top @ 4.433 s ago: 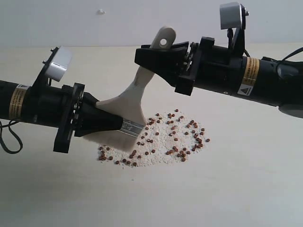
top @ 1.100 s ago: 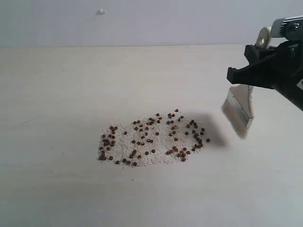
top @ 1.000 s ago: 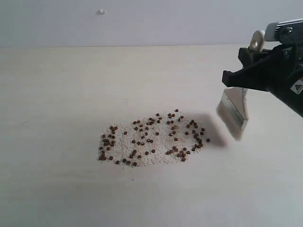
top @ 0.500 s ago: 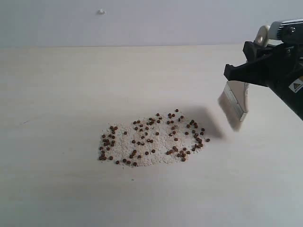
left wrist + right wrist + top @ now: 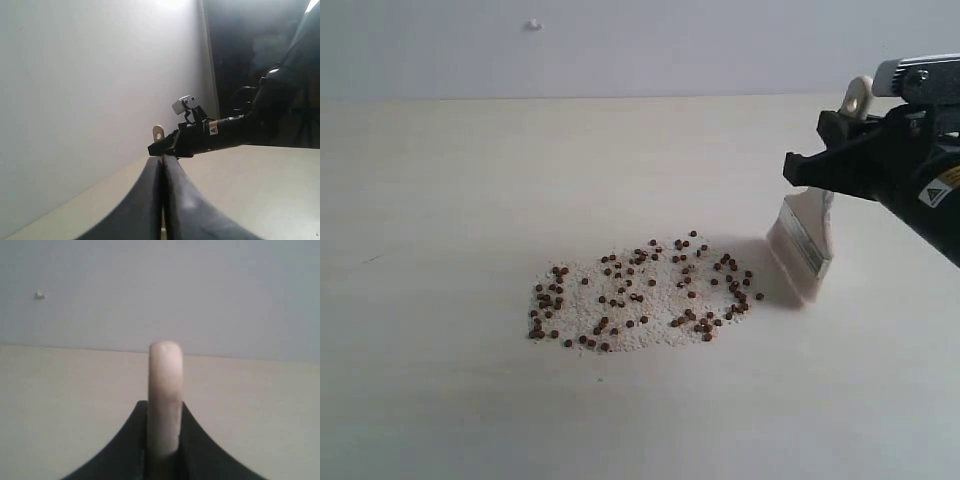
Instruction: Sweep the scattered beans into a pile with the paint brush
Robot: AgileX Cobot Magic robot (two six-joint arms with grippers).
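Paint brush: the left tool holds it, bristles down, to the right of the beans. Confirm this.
Not quite: the right tool holds the paint brush, as the exterior view shows. Bristles down, to the right of the beans, is correct.

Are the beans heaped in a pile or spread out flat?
Spread out flat. The beans lie singly across a wide patch, gaps between them, none stacked. The paint brush stands just right of the patch.

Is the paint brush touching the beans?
No, the paint brush, in the right tool, is apart from the beans, to their right.
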